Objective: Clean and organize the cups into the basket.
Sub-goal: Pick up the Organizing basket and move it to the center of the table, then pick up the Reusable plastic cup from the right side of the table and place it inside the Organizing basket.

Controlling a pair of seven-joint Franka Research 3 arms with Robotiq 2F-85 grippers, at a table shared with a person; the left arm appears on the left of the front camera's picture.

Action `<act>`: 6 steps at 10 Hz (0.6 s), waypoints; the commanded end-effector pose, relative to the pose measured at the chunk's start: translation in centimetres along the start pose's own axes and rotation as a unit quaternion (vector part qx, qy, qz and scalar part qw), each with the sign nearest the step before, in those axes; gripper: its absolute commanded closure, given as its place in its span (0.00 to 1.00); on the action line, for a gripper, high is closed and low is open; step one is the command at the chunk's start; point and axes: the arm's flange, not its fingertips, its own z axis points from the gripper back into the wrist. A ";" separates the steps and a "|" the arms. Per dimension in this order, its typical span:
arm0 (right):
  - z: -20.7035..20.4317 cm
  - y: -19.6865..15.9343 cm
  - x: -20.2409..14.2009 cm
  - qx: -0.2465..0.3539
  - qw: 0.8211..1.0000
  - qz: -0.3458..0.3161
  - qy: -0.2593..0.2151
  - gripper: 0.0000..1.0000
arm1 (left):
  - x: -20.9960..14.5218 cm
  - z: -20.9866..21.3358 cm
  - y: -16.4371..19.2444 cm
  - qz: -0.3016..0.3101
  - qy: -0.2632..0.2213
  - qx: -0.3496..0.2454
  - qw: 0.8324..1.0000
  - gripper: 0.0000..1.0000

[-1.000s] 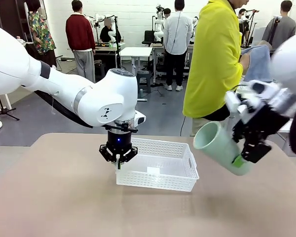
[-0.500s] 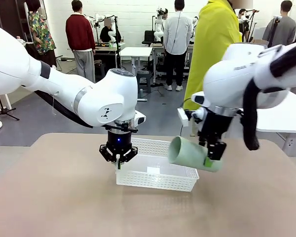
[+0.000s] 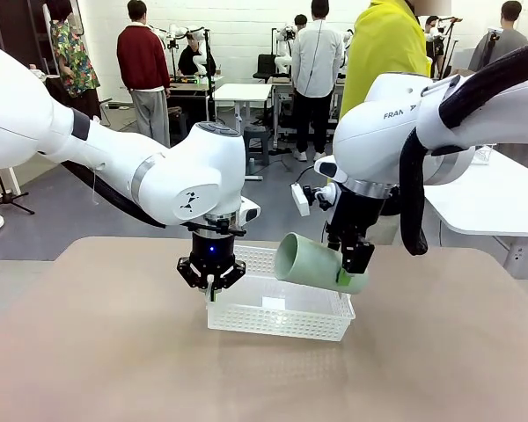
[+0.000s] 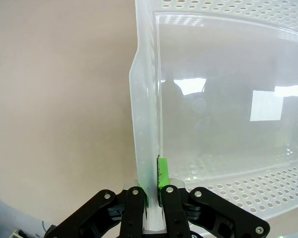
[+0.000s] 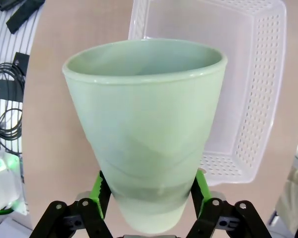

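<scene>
The white lattice basket [image 3: 317, 318] lies on the tan table at centre. My left gripper [image 3: 211, 283] is shut on the rim of its left short wall, whose edge [image 4: 144, 124] runs up between the green pads [image 4: 162, 171] in the left wrist view. A pale mint green cup [image 3: 312, 262] hangs on its side above the basket's right half, mouth toward picture left. My right gripper [image 3: 350, 268] is shut on its base. In the right wrist view the cup [image 5: 146, 124] sits between the pads [image 5: 200, 191], with the basket [image 5: 258, 84] beneath and beyond it.
A person in a yellow top [image 3: 383, 44] stands at the far side of the table. Bare tan tabletop [image 3: 114, 360] lies to the left and in front of the basket. A white side table [image 3: 493, 198] stands at right. Cables lie on the floor [image 5: 5, 109].
My right arm has carried the mint cup from the table's right side leftward to above the basket. The left gripper and the basket have stayed put.
</scene>
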 end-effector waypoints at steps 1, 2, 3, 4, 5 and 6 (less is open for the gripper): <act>-0.2 0.3 -0.4 0.003 1.000 -0.003 0.002 0.20 | 0.0 -0.1 0.0 0.000 0.000 0.000 1.000 1.00; -0.2 0.3 -0.4 0.003 1.000 -0.003 0.002 0.20 | 0.0 -0.1 0.0 0.000 0.000 0.000 1.000 1.00; -0.2 0.3 -0.4 0.003 1.000 -0.003 0.002 0.20 | 0.0 -0.1 0.0 0.000 0.000 0.000 1.000 1.00; -0.2 0.1 -0.2 0.002 1.000 -0.001 0.001 0.19 | 0.0 -0.1 0.0 0.000 0.000 0.000 1.000 1.00; -0.2 0.1 0.4 -0.018 1.000 -0.012 -0.007 0.19 | 0.0 -0.1 0.0 0.000 0.000 0.000 1.000 1.00; -0.6 -0.3 0.8 -0.025 0.999 -0.015 -0.016 0.19 | 0.0 -0.1 0.0 0.000 0.000 0.000 1.000 1.00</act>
